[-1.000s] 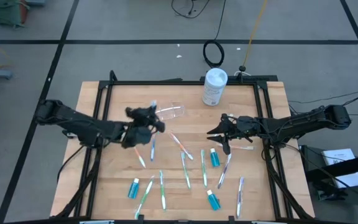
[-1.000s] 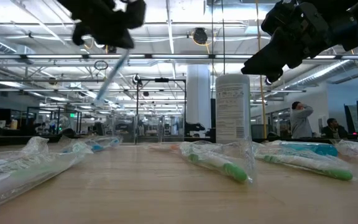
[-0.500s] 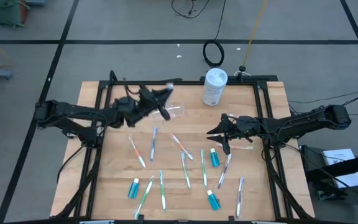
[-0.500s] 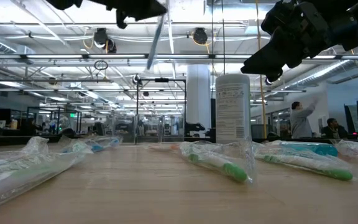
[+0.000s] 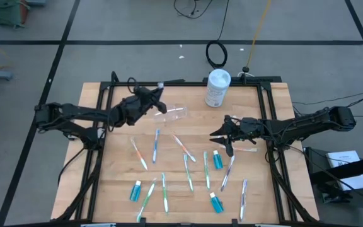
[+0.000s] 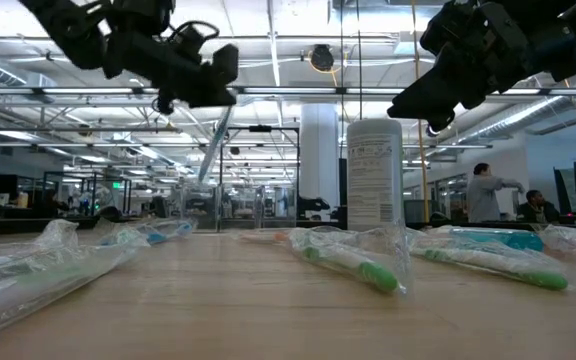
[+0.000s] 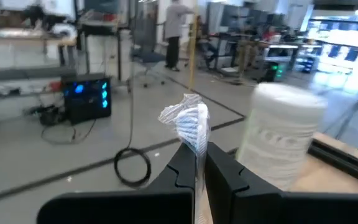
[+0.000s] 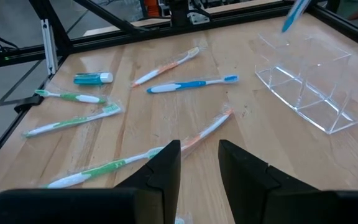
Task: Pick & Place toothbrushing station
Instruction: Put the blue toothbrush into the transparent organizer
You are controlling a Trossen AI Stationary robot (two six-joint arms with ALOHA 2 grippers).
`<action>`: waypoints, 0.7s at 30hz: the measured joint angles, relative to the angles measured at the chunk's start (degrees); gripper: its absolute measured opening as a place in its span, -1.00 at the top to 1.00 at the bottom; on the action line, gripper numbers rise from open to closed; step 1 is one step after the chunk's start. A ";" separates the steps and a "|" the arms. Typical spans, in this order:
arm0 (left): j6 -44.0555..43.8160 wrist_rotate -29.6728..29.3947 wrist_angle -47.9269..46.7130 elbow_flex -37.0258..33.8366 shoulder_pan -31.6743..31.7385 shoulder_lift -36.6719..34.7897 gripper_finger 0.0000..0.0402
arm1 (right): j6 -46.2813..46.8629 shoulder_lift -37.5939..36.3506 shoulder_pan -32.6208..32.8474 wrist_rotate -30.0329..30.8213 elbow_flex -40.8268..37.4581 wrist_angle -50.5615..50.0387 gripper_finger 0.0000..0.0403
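Table (image 5: 276, 189) was plain light wood planks with a black metal frame (image 5: 188, 82) round the edges. A white cylindrical canister (image 5: 218, 87) with a printed label stood upright near the far edge. Behind it on the grey floor lay a coiled black cable (image 5: 217, 54), and a thin yellow pole (image 5: 256, 34) leaned close by. Way off in the room beyond the table a person (image 6: 486, 193) had one arm raised, monitors around them

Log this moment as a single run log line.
left gripper: shut on wrapped toothbrush, raised beside clear cup | right gripper: open, empty, hovering over table
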 joint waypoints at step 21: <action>-8.22 3.77 -16.34 -4.27 0.51 3.40 0.57 | -3.91 -0.01 -0.02 0.01 0.00 5.55 0.50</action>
